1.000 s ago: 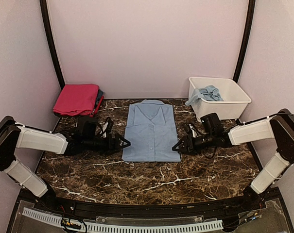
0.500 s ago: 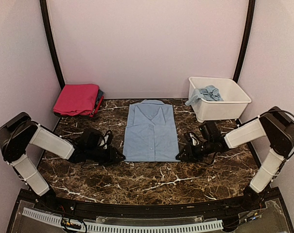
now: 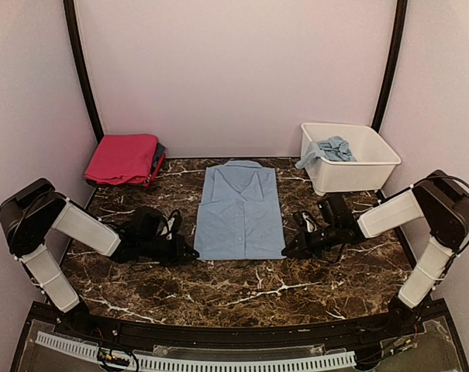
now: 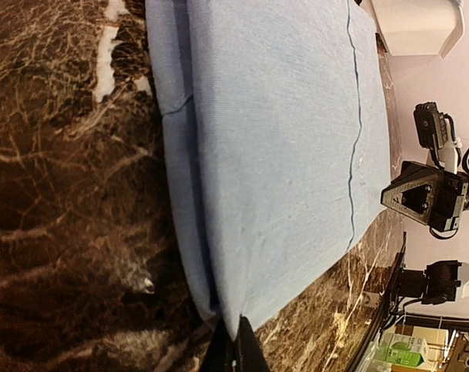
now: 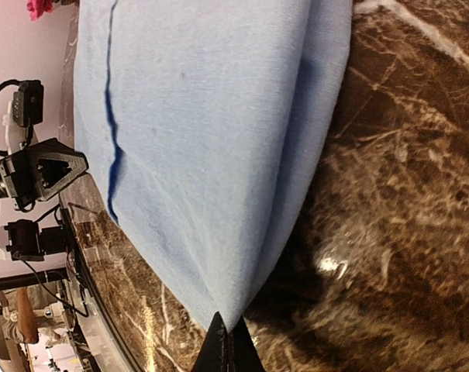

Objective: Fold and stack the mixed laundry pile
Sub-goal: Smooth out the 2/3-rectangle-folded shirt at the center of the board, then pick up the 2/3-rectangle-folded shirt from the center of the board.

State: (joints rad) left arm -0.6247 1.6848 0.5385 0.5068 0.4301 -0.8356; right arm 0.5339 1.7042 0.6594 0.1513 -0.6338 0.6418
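Observation:
A pale blue collared shirt lies flat and folded lengthwise in the middle of the marble table, collar at the far end. My left gripper is shut on its near left corner, the cloth pinched between the black fingertips. The near right corner is pinched the same way by my right gripper, also shut. A folded magenta-pink piece sits on a dark one at the back left. More pale blue cloth hangs out of the tub.
A white plastic tub stands at the back right, close behind my right arm. The dark marble table runs to a black rail at the near edge. Pale walls close in the back and both sides.
Both grippers slid down to the shirt's near corners and closed on them. The shirt's near edge has pulled in slightly.

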